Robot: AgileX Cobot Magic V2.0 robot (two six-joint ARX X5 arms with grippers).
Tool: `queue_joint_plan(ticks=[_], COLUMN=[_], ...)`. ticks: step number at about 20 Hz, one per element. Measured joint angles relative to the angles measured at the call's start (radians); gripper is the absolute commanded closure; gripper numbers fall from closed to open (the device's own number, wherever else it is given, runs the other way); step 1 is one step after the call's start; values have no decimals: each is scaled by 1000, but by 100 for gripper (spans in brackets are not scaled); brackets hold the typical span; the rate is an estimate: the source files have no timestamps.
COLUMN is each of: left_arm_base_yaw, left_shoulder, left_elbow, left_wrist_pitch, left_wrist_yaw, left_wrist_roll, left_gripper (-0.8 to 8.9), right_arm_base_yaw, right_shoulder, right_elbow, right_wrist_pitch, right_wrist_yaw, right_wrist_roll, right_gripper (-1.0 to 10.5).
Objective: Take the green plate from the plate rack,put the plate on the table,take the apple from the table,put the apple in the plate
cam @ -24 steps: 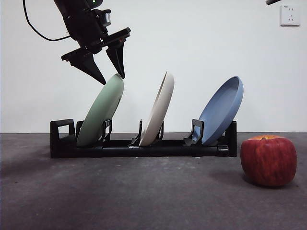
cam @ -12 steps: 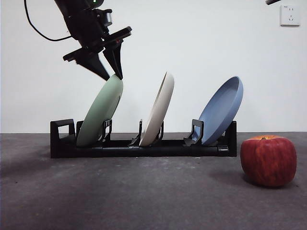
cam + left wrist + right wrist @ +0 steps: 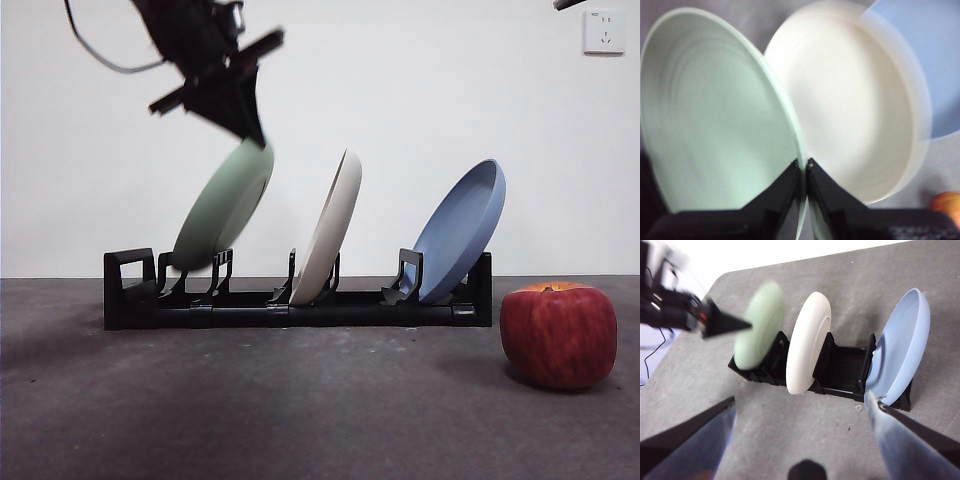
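Pale sage-green round plate [image 3: 222, 208]: pinched at its rim by my left gripper [image 3: 803, 165], lifted above the long black plastic rack [image 3: 300, 300].
Right gripper [image 3: 805, 410]: spread wide.

Setting: robot test bench in a lab-type room. Evidence: bare white wall [image 3: 400, 90]; white wall socket [image 3: 604, 32] at 1 o'clock; dark grey rough table [image 3: 300, 400]; loose black cable [image 3: 95, 55] at 11 o'clock; no household furnishings visible.
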Motion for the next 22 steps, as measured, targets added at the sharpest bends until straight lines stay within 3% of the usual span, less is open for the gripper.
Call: queue_joint_plan(ticks=[4,10,14,17,22], left_arm_base_yaw=[-37,-127,-228,-367,-581], left_shoulder=[0,-6,-99,-212,-461], left_elbow=[235,628,628,555,162], left_wrist_pitch=[-77,-388,-388,-388,-388], left_wrist_yaw=[-5,-29,-66,-203,-425], left_wrist_roll=[11,87,113,139,152], left_gripper=[822,822,822,822,822], right_arm_base_yaw=[0,0,0,0,0], right_shoulder=[0,0,1,1,1], right_elbow=[0,0,0,0,0], right_wrist_pitch=[0,0,-9,-22,-23], right_wrist_yaw=[0,0,0,0,0], right_wrist_roll=[0,0,0,0,0], right_gripper=[505,506,506,506,506])
